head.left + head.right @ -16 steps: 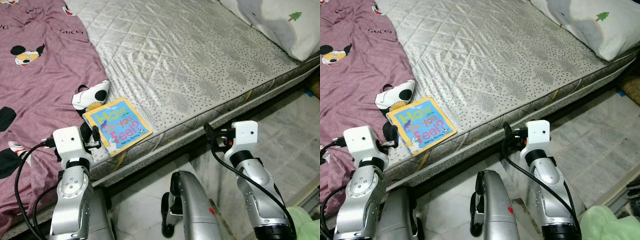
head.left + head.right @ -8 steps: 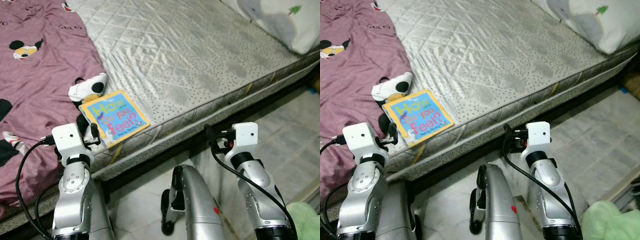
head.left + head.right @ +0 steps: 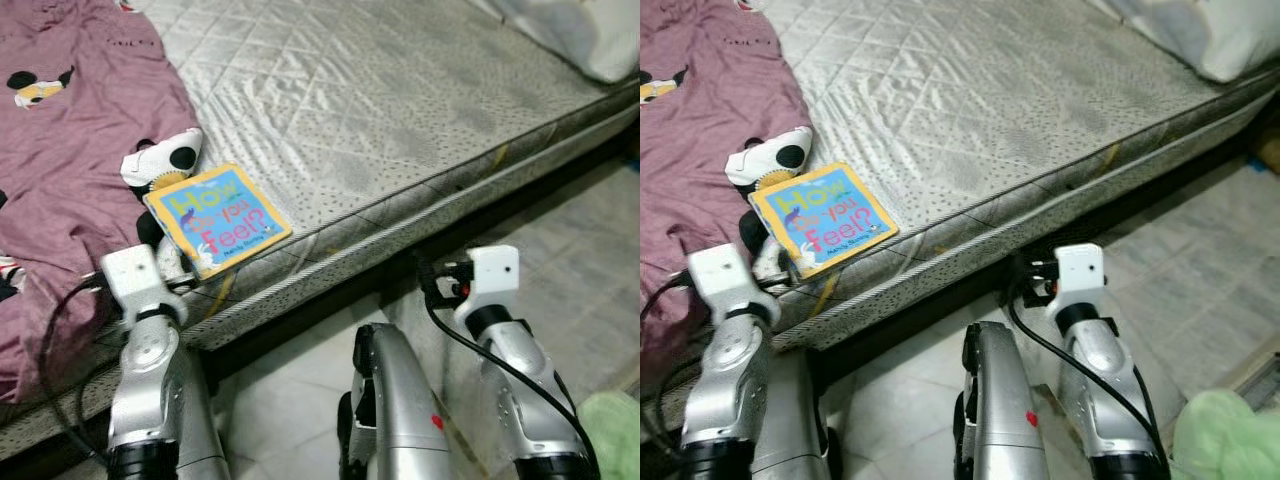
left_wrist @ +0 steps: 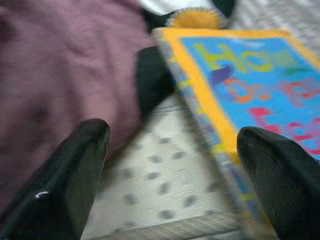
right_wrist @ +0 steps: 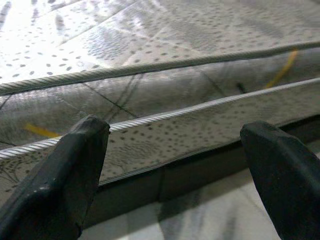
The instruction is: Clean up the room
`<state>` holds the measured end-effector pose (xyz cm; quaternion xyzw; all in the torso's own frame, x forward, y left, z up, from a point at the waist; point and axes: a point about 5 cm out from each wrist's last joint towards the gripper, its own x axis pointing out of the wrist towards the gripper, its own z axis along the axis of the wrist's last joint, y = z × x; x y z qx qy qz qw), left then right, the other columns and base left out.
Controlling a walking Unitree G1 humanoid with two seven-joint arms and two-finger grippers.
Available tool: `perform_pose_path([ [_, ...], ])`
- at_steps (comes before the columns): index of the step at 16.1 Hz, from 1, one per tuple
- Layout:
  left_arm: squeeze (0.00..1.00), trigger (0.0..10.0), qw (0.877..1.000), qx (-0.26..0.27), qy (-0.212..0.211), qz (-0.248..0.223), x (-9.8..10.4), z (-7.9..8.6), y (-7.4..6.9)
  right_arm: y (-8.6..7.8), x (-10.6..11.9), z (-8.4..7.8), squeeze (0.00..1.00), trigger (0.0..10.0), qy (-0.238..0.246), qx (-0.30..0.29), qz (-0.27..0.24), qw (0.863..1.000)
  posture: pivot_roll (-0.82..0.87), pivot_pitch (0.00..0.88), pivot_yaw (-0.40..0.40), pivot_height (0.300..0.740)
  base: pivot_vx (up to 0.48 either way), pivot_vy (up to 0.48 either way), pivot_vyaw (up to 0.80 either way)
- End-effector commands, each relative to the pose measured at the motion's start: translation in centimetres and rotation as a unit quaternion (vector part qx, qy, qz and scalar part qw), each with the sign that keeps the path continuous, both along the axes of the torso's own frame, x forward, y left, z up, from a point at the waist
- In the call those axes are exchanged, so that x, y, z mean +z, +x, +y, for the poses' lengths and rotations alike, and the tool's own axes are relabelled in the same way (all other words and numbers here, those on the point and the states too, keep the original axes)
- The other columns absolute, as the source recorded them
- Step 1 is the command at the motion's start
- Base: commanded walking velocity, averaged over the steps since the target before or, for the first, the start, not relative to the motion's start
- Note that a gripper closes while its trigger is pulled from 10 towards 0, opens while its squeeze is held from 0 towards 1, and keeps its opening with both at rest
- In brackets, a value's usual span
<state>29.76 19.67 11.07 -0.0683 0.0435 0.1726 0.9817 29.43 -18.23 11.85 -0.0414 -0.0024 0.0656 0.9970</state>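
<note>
Where blanket (image 3: 70,130) ends, book (image 3: 218,217) lies near mattress (image 3: 400,110) edge.

My silver left arm (image 3: 150,385) reaches forward and up, its white boxy wrist block (image 3: 130,275) held at the top with black cables looping down beside it. My left hand (image 4: 175,165), two long glossy black fingers (image 4: 65,175), is spread wide with nothing between them. My silver right arm (image 3: 515,385) is bent up in much the same way, topped by its own white wrist block (image 3: 495,272) with a black cable trailing along the forearm. My right hand (image 5: 175,165) likewise has its matte black fingers (image 5: 62,172) well apart and grips nothing.
</note>
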Motion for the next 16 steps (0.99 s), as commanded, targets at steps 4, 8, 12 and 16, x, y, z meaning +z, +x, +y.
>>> perform_pose_path([
  [4, 0.0, 10.0, 1.0, -0.012, -0.019, 0.013, -1.4, -0.2, 0.3, -1.9, 0.5, -0.6, 0.0, 10.0, -0.009, 0.03, 0.004, 1.0, -0.1, 0.276, -0.062, 0.501, 0.0, 0.0, 0.0],
  [8, 0.0, 10.0, 0.999, -0.033, -0.042, 0.0, -1.5, -0.5, 0.9, -2.4, 1.0, -1.6, 0.0, 10.0, -0.027, 0.043, 0.006, 0.999, -0.12, 0.274, -0.073, 0.501, 0.0, 0.0, 0.0],
  [12, 0.0, 10.0, 0.995, -0.072, -0.073, -0.008, -1.8, -1.3, 2.2, -2.2, 1.9, -1.3, 0.0, 10.0, -0.033, 0.048, -0.003, 0.998, -0.15, 0.263, -0.082, 0.501, 0.0, 0.0, 0.0],
  [16, 0.0, 10.0, 0.989, -0.072, -0.131, 0.017, -3.5, -2.1, 2.6, -1.8, 3.7, -1.3, 0.0, 10.0, -0.039, 0.064, -0.027, 0.997, -0.17, 0.259, -0.078, 0.501, 0.0, 0.0, 0.0],
])
